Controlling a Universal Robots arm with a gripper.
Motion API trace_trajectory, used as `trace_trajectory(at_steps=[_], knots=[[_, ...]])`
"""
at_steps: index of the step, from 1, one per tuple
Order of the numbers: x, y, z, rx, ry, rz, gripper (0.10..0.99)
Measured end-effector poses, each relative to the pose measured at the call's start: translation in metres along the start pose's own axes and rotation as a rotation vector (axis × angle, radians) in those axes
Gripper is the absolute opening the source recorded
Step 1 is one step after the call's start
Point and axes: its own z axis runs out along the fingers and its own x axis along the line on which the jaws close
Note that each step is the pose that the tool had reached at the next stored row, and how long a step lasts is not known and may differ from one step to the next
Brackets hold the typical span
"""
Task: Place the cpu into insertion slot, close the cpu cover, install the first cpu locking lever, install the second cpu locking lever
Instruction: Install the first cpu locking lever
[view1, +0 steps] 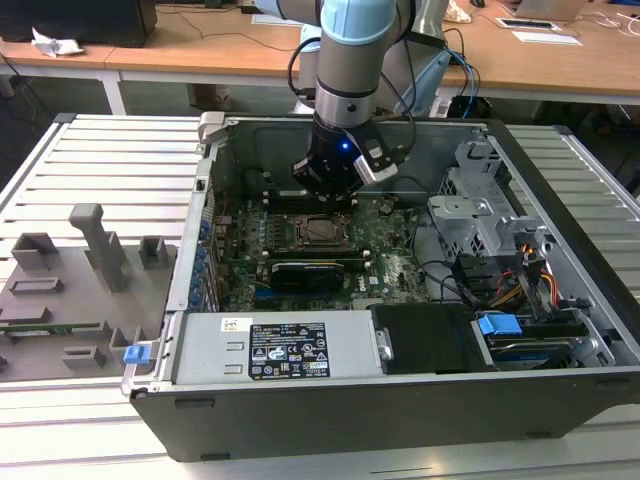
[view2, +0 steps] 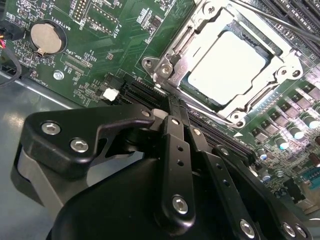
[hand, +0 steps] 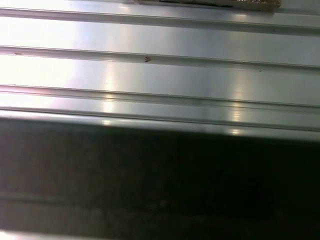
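The cpu (view2: 227, 67) lies flat in the insertion slot (view2: 197, 97) on the green motherboard (view2: 120, 45), its pale metal face showing through the square window of the cpu cover (view2: 287, 62), which looks to be folded down over it; in the exterior view the same socket (view1: 322, 230) sits near the middle of the board, inside the open computer case (view1: 560, 300). A thin lever rod (view2: 280, 22) runs along the far edge of the socket, and whether it is latched cannot be told. The end effector (view2: 175, 107) hangs just beside the socket's near edge, its dark fingers (view2: 176, 145) drawn together with nothing between them, the tips close above the long black card slot (view2: 145, 95) that borders the socket. In the exterior view the end effector (view1: 327, 190) stands just behind the socket, under the arm's blue-lit wrist. Judged from this, the chip is seated and the work is at the cover or the levers. To do it well, the tips should press only on the metal frame or the lever end, never on the chip's face or the small parts around the socket, and should push straight so the lever hooks under its tab. The case lies on a ribbed metal worktop (view1: 110, 160), with grey fixtures (view1: 90, 250) well away from the socket.
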Motion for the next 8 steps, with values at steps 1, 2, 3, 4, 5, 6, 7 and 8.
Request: trace_trajectory(at_steps=[1, 2, 3, 4, 5, 6, 7, 8], knots=[[0.0, 0.0, 0.0, 0.0, -0.0001, 0.0, 0.106], [0.0, 0.0, 0.0001, 0.0, -0.0001, 0.0, 0.106], [0.0, 0.0, 0.0001, 0.0, -0.0001, 0.0, 0.106], [-0.0001, 0.0, -0.0001, 0.0, -0.0001, 0.0, 0.106], [-0.0001, 0.0001, -0.0002, 0.0, -0.0003, 0.0, 0.106], [-0.0001, 0.0001, -0.0003, 0.0, -0.0004, 0.0, 0.106], [-0.0001, 0.0001, -0.0003, 0.0, -0.0003, 0.0, 0.106], [-0.0001, 0.0, -0.0004, 0.001, 0.0, 0.0, 0.106]])
